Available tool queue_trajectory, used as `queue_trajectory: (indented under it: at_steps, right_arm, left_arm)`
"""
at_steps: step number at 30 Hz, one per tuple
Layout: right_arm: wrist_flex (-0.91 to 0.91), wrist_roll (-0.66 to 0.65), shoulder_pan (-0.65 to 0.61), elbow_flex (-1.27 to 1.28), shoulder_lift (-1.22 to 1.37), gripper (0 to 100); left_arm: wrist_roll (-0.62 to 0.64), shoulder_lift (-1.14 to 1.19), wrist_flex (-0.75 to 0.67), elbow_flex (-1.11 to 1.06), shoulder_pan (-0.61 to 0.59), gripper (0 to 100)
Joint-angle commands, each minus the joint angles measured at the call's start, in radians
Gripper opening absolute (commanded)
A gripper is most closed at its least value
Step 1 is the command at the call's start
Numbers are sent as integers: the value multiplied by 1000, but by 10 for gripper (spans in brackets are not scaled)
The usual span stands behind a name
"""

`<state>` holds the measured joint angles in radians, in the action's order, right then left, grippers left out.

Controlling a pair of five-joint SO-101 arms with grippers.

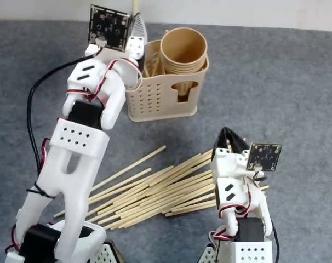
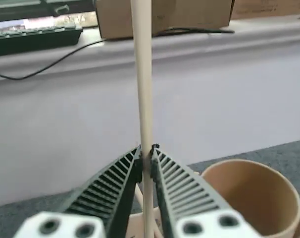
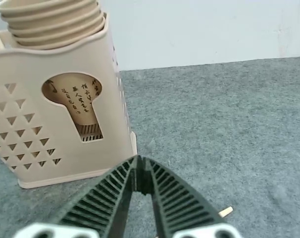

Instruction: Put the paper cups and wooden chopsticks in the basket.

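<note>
A stack of paper cups [image 1: 183, 49] stands in the right compartment of the beige basket [image 1: 166, 104]. My left gripper [image 1: 138, 27] hangs over the basket's left compartment, shut on one wooden chopstick [image 2: 141, 74] held upright; the cups' rim [image 2: 254, 193] shows just beside it. Several chopsticks [image 1: 155, 192] lie in a loose pile on the grey mat in front of the basket. My right gripper [image 1: 228, 134] is low at the pile's right end, shut with nothing between its fingers, and faces the basket [image 3: 66, 124] and cups [image 3: 51, 20]. A chopstick end [image 3: 225, 212] pokes out beneath it.
More chopsticks [image 1: 152, 63] stand in the basket's left compartment. The grey mat [image 1: 297, 98] stretches open to the right of the basket. A pale wall [image 1: 237, 11] runs along the far edge.
</note>
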<state>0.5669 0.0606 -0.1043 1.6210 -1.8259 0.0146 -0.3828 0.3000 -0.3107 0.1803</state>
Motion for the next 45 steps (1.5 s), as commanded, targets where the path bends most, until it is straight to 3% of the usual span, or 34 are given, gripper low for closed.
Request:
queue_trajectory:
  at_steps: [1, 8, 15, 34, 45]
  right_arm:
    - [-27, -21, -13, -4, -15, 28]
    - [-27, -21, -13, -2, -15, 28]
    - [-27, -21, -13, -2, -15, 28]
    - [-116, -21, -8, 76, -15, 28]
    - [-117, -21, -8, 76, -15, 28]
  left_arm:
    - [9, -8, -20, -1, -12, 8]
    - [9, -12, 81, 10, -13, 109]
    - [5, -12, 292, 110, -13, 109]
    - [-187, -13, 974, 265, -12, 104]
    - [-241, -4, 1151, 254, -5, 104]
